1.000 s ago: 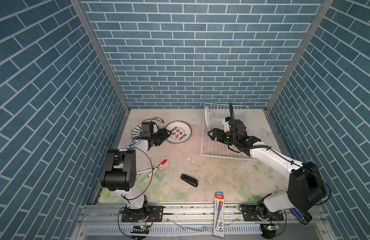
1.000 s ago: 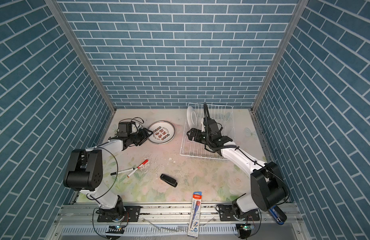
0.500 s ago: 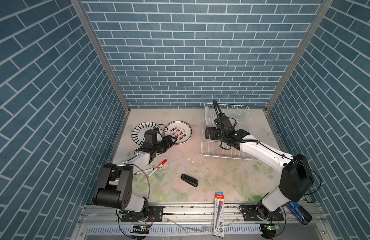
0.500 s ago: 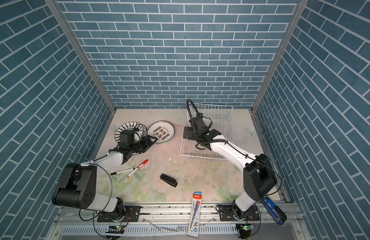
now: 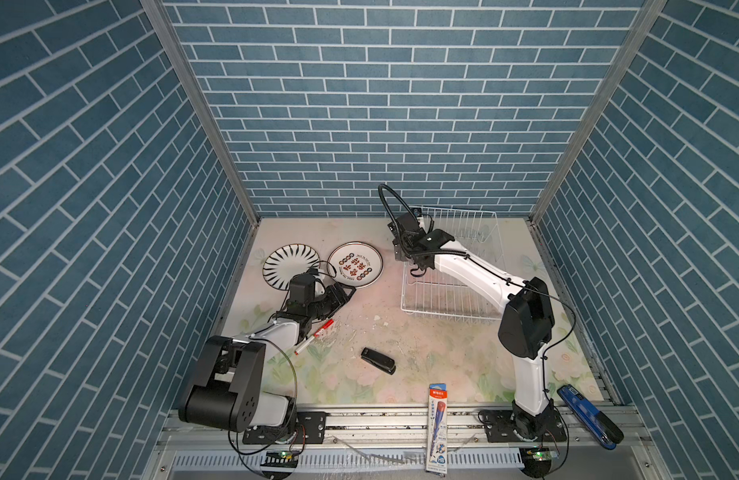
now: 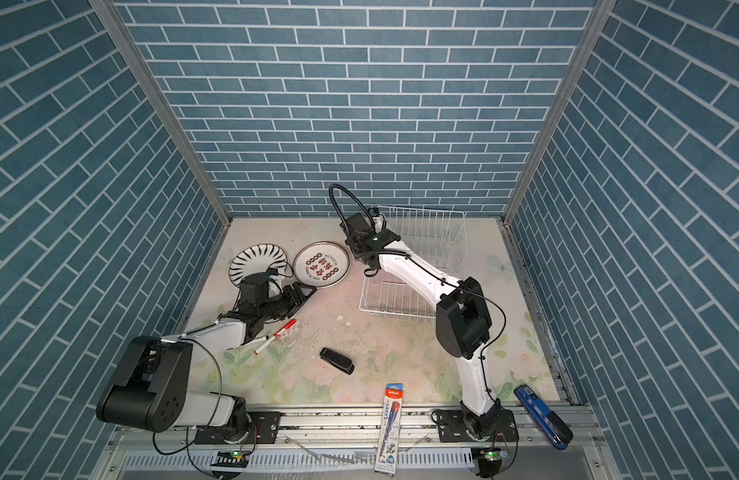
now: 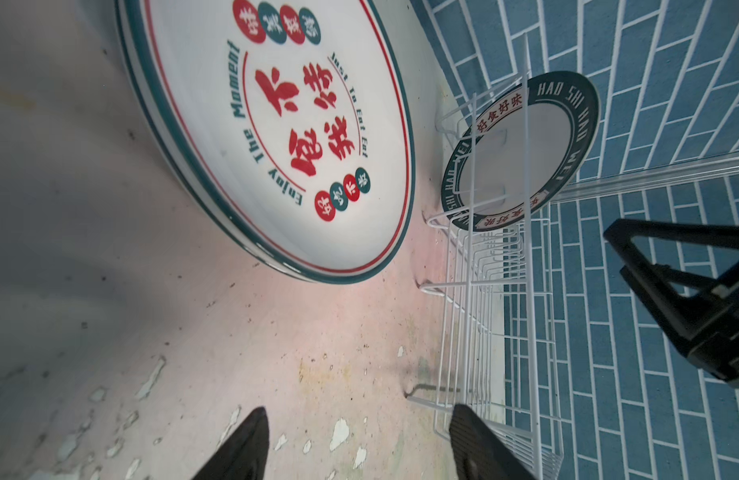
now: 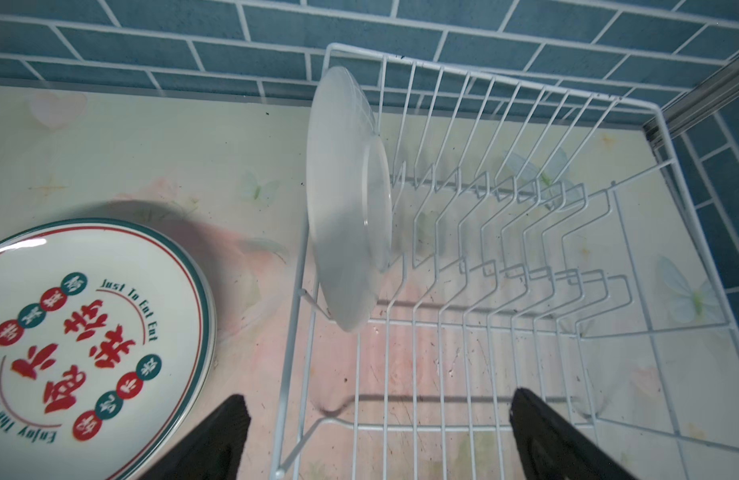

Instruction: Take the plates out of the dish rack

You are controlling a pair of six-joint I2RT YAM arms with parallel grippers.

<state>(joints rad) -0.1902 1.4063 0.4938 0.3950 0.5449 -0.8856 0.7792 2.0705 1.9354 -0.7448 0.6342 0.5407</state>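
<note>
This is a robot test cell dressed up as a kitchen corner rather than a real home: the three walls [image 5: 359, 104] are flat panels printed with blue brick, joined by bare aluminium posts [image 5: 201, 112]. Two robot arms [image 5: 475, 278] are bolted to a slotted metal rail [image 5: 380, 419] along the front of the table [image 5: 442, 353] — its top a scuffed, flaking floral sheet — with a wire dish rack [image 5: 442, 299] and plates [image 5: 291, 266] as props.

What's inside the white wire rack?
One plate stands on edge in the end slot of the dish rack; the other slots hold nothing. In both top views the right arm covers that plate.
</note>
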